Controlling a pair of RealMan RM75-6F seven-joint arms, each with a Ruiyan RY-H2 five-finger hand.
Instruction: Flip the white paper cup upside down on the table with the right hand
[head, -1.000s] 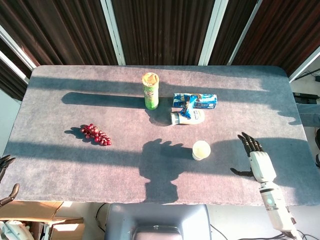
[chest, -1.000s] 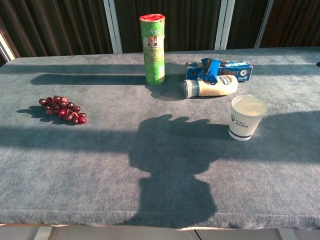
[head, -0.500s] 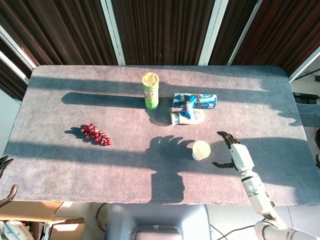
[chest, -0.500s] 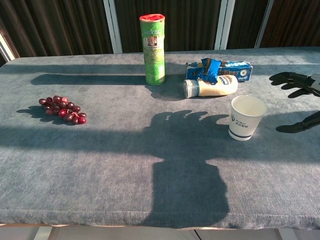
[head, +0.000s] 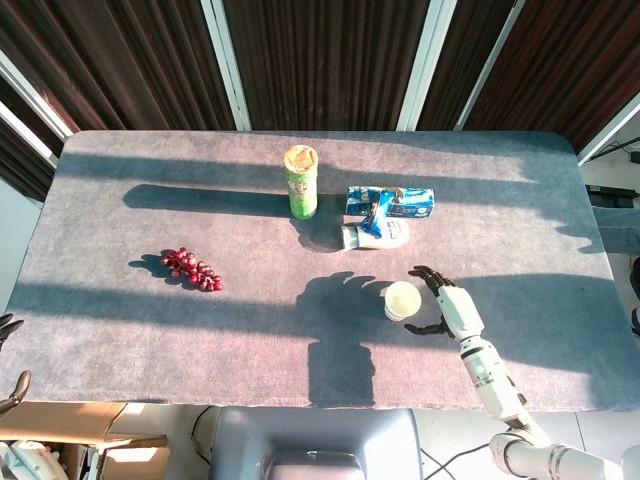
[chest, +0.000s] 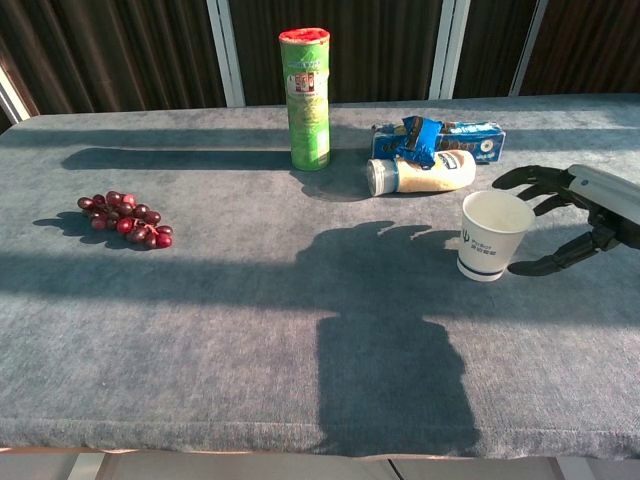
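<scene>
Leftward across the table went the right hand (head: 447, 305), which had been well off to the right a second before and now sat just beside the white paper cup (head: 402, 300), its fingers spread apart around empty air and not touching the cup as far as either view showed. Its shadow had slid right. Nothing else had shifted.

One cup stood on the table, upright, mouth up, its long axis vertical, a blue mark facing the chest camera. Beyond it lay one white bottle (chest: 420, 172) on its side, touching one torn blue packet (chest: 437, 136). One tall green canister (chest: 308, 98) stood upright further left, and one bunch of red grapes (chest: 125, 220) lay well apart at the left.

Only dark fingertips of the left hand (head: 8, 340) showed at the head view's left edge; whether they were apart or together could not be told.

Grey-blue felt-like cloth covered the table (chest: 200, 340), crossed by bands of sunlight and shadow. Behind it ran dark slatted panels with white uprights.
</scene>
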